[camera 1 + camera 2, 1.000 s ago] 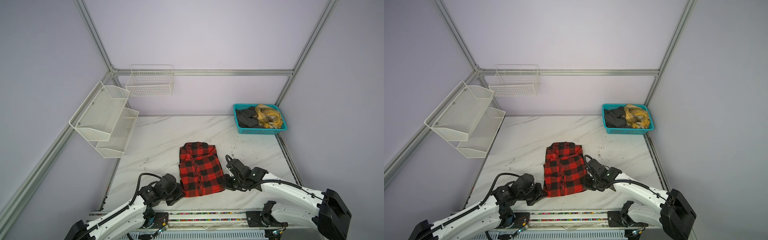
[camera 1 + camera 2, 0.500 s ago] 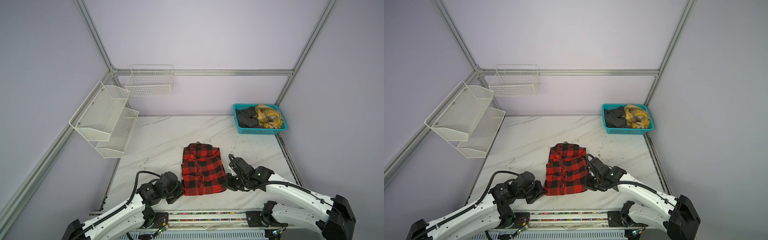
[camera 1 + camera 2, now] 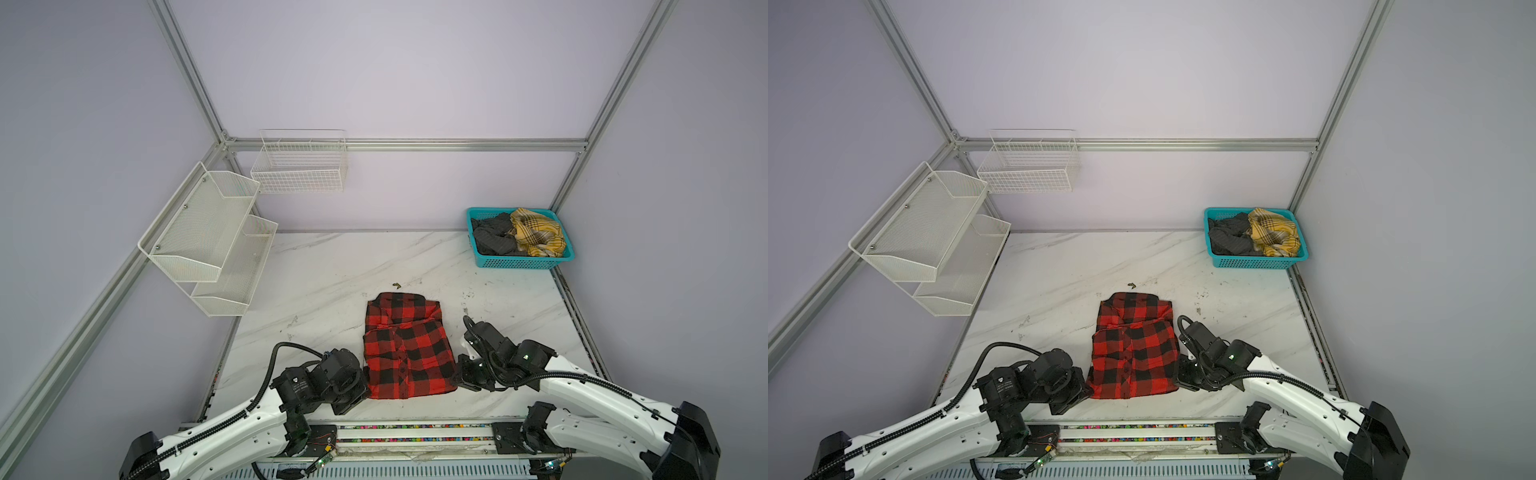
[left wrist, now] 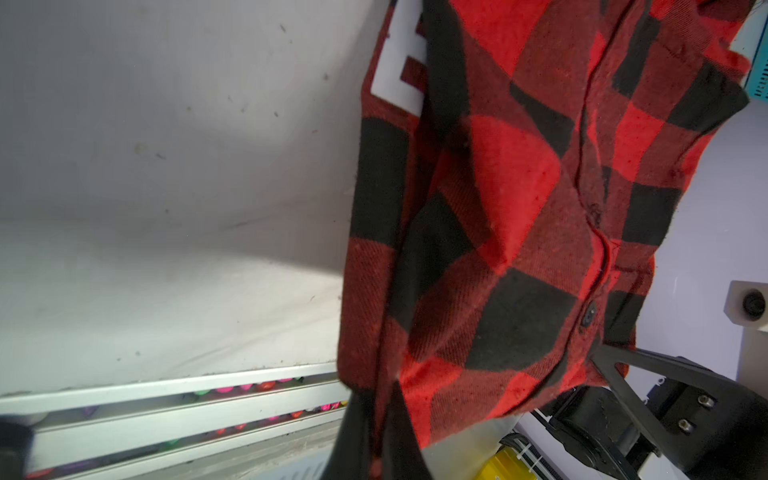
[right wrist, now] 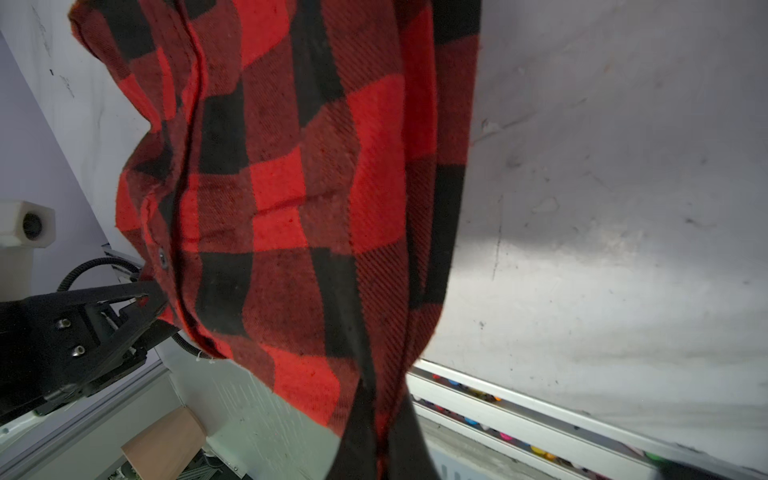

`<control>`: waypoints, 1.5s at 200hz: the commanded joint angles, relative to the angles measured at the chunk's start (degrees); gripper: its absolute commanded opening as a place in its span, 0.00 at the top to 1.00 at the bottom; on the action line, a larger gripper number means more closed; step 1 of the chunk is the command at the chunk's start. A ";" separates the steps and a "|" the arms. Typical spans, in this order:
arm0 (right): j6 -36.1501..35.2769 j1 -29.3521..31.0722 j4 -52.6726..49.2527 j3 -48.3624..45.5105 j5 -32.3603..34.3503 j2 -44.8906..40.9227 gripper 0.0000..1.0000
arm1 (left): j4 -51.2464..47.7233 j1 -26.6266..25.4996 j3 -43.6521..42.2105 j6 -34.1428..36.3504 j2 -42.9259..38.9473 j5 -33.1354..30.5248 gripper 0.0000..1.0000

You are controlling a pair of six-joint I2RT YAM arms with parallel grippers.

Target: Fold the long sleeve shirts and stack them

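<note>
Folded red-and-black flannel shirt (image 3: 407,345) is seen lower centre on the table (image 3: 332,266). Its near corners are pinched by the left tool (image 3: 363,386) and right tool (image 3: 458,375), both fully closed. Step judged: pulling into position. Release is called for next, then more folding of this shirt. Against the earlier frame, the shirt is dragged slightly toward the lower edge.

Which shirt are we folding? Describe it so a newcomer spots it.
On the marble table, look near the front edge, between the left hand and right hand. The folded shirt there is red-and-black check, unlike the grey and yellow cloth in the teal basket.
</note>
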 commanded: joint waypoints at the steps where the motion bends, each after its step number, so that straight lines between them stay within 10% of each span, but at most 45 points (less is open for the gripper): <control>1: -1.18 -2.13 -5.30 8.03 4.18 2.62 1.00 | -5.50 0.10 10.05 0.82 0.74 -9.90 1.00; 24: -7.67 -9.13 -5.08 17.68 3.90 9.86 1.00 | -0.50 3.62 16.84 5.46 2.92 -17.61 1.00; 81: -19.83 -21.82 2.58 42.82 0.75 41.72 1.00 | 16.88 28.27 37.57 28.73 36.34 -0.97 1.00; 89: -20.93 -22.79 3.57 47.21 1.13 47.24 0.87 | 17.70 30.62 41.97 31.44 44.12 0.28 0.99; 105: -21.48 -24.62 2.83 58.03 4.54 58.12 0.40 | 14.22 35.15 52.85 33.99 58.13 4.60 0.52; 153: -24.34 -24.89 -2.46 75.24 8.01 66.23 0.04 | 8.87 39.95 79.78 40.59 72.89 8.09 0.21; 191: -25.36 -22.74 -1.95 71.26 9.85 61.17 0.08 | 6.02 39.02 78.27 40.04 67.81 8.10 0.28; 228: -26.20 -17.75 1.08 65.70 9.51 60.50 0.47 | 10.56 37.02 66.24 40.13 64.97 14.82 0.49; 274: -27.24 -18.32 2.31 66.03 9.67 63.50 0.43 | 10.99 39.90 57.82 43.07 63.34 13.55 0.41; 300: -29.67 -21.77 3.36 63.52 12.26 62.98 0.18 | 15.07 44.67 53.89 41.90 64.87 16.46 0.32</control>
